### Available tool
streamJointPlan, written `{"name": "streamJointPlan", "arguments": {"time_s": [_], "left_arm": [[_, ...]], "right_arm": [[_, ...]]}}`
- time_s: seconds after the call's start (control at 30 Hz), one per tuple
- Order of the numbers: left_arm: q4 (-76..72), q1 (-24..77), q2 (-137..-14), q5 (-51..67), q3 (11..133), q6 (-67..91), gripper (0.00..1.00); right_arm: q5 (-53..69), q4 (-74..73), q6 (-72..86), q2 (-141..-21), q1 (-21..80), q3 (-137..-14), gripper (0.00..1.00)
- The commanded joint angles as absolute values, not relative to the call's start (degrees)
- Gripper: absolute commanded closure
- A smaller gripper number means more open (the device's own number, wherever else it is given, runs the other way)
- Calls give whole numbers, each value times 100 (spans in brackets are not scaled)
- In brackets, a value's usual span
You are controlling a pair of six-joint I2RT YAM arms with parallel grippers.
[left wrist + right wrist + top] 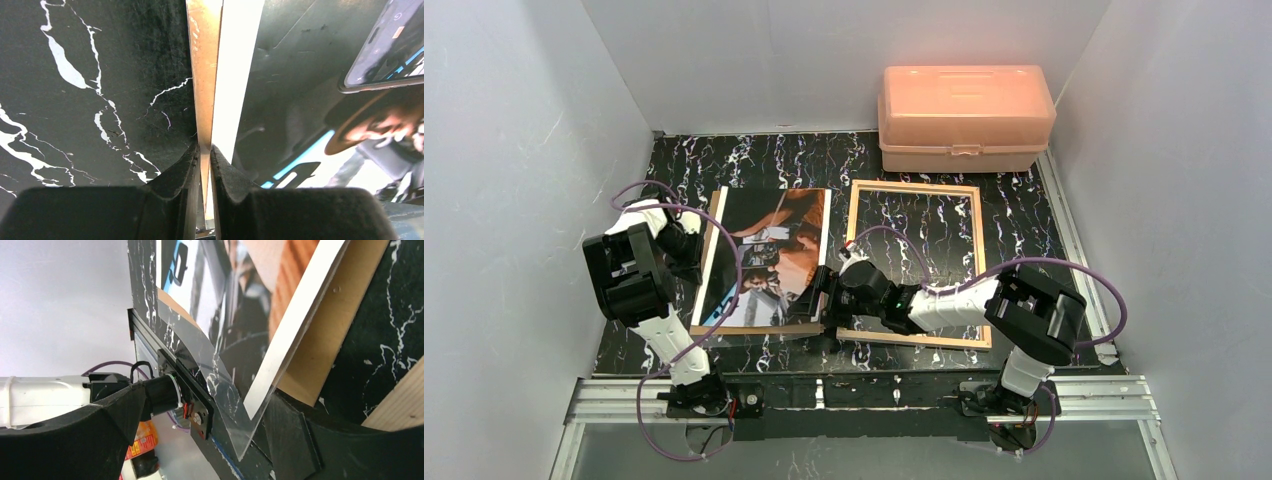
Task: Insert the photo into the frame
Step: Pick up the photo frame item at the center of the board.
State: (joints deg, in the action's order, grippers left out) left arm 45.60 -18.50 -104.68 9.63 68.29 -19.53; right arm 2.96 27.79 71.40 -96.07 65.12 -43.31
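left gripper [205, 156] is clenched on the left edge of the backing board [202, 60], just beside the photo's [769, 250] white margin. the photo lies on that board on the table [1024, 210]. right gripper [829, 295] is spread wide around the photo's near right corner and a clear pane [220, 390]. the frame [977, 260] lies wood side up, just right.

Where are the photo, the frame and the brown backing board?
photo [769, 250]: top external view, middle of the print.
frame [914, 184]: top external view, its far wooden rail.
backing board [202, 75]: left wrist view, its brown edge strip.
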Motion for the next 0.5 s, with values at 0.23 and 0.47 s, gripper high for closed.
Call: {"name": "streamJointPlan", "arguments": {"time_s": [0.23, 0.47], "left_arm": [[5207, -1819, -10425, 1307, 6978, -1965, 88], [5263, -1822, -10373, 1415, 6998, -1955, 88]], "right_arm": [[337, 3153, 6761, -9637, 6513, -4965, 22], [215, 2621, 6485, -9315, 6360, -4920, 35]]}}
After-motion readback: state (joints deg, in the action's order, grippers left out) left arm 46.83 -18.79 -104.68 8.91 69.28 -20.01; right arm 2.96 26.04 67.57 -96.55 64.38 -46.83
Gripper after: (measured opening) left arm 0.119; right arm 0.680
